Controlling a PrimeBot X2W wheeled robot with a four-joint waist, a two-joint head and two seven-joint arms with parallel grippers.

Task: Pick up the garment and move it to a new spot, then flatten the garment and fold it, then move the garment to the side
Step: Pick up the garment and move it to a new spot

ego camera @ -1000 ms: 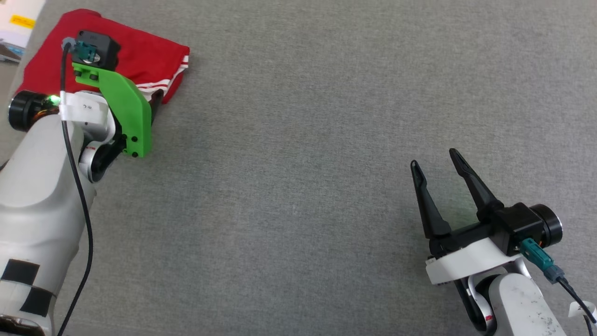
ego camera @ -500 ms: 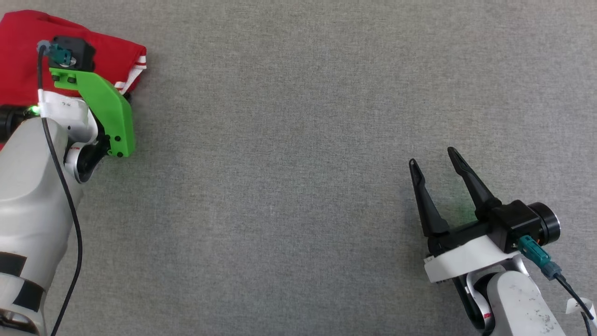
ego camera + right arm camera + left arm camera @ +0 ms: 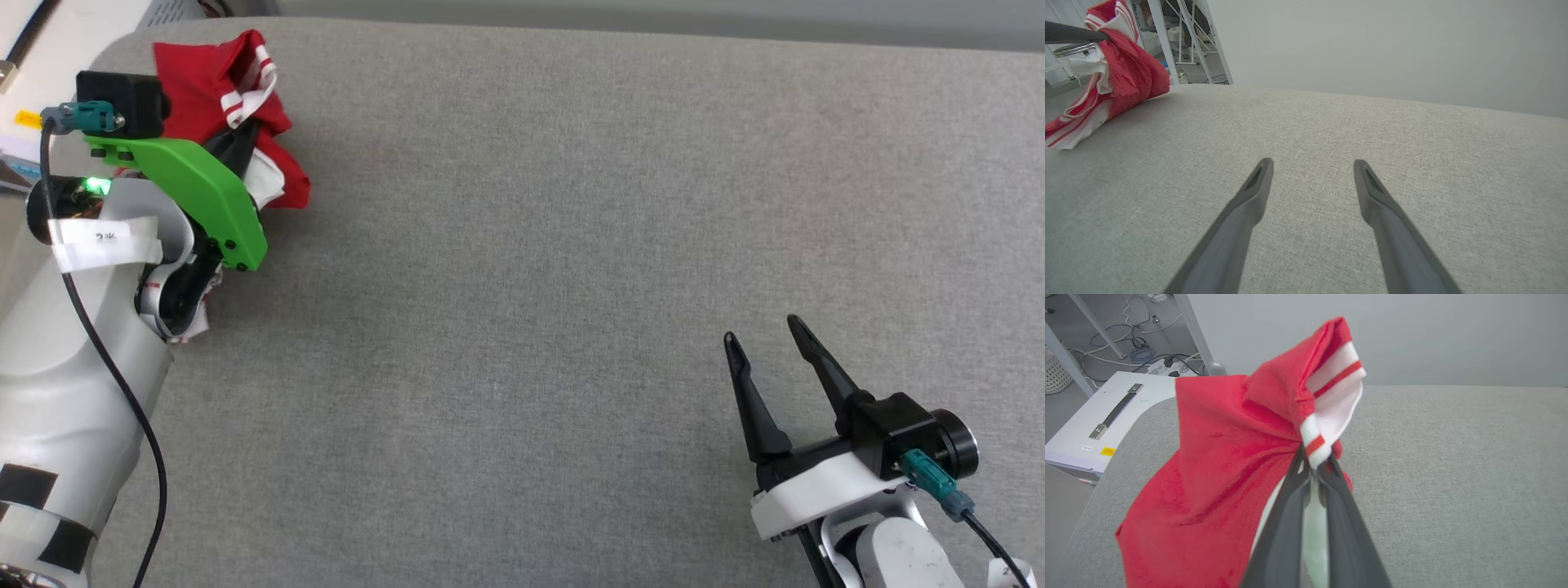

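Partly behind the left hand [image 3: 1315, 459], bunched garment [image 3: 1220, 469].

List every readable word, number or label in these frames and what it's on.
"2", then a blurred mark: on the white tape band at the left wrist.
Too small to read: the yellow sticker on the white case.
Too small to read: the white label beside it.
Cut off, unreadable: the white tag by the right arm's cable.
No lettering showing: the garment, bunched in the left end effector.

wide open grey table surface [image 3: 522, 286]; sole obstacle, bunched garment [image 3: 192, 82], far left
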